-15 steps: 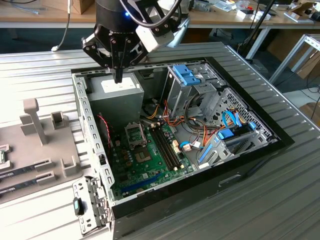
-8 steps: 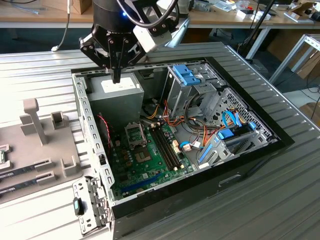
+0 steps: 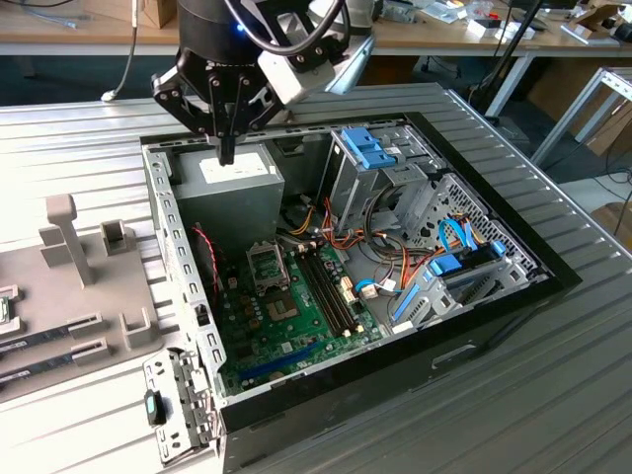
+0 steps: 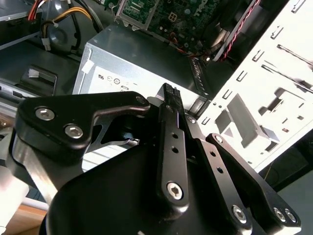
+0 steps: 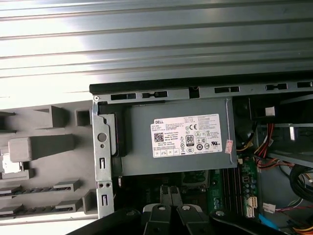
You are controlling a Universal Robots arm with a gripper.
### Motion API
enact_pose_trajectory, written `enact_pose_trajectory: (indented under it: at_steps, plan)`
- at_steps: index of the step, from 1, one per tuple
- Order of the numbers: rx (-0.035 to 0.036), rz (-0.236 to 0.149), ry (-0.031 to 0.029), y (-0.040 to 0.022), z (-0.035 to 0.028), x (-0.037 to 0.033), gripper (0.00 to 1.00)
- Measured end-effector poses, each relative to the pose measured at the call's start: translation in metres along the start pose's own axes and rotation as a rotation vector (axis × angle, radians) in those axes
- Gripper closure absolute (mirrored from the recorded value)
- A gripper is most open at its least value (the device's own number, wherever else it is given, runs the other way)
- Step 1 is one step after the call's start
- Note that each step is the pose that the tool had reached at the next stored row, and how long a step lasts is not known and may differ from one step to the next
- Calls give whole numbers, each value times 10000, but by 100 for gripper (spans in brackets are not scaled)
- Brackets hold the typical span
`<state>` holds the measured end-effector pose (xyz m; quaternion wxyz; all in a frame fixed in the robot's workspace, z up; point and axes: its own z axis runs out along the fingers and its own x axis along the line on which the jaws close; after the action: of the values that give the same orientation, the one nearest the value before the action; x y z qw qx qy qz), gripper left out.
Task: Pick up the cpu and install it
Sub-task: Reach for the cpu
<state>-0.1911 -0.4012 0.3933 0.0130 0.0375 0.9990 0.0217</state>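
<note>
Exterior view: gripper [image 3: 227, 150], claw pinched together and empty, hangs above the power supply [image 3: 237, 183], upper left; cpu [image 3: 5, 308] seemingly sits at the frame's left edge, unpicked; socket [image 3: 267, 265] looks unfilled.

1. In the far corner of the computer case [image 3: 444, 348], at the exterior view's left: power supply [image 3: 227, 193], the landmark.
2. Directly above it: gripper [image 3: 227, 153].
3. In front of it, on the case floor: motherboard [image 3: 296, 316].
4. To its right in the exterior view: drive cage [image 3: 380, 163].
5. To its left, outside the case: fixture tray [image 3: 89, 286].
</note>
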Motion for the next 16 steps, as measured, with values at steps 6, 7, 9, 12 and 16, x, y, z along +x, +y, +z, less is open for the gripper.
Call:
enact_pose_trajectory:
  at_steps: [6, 7, 9, 12, 16]
  plan:
    - [-1, 0, 0, -3, -1, 38, 89]
    - [0, 0, 0, -3, -1, 43, 89]
    - [0, 0, 0, -4, -2, 52, 89]
    - [0, 0, 0, -5, -2, 68, 89]
    - [0, 0, 0, -6, -2, 85, 89]
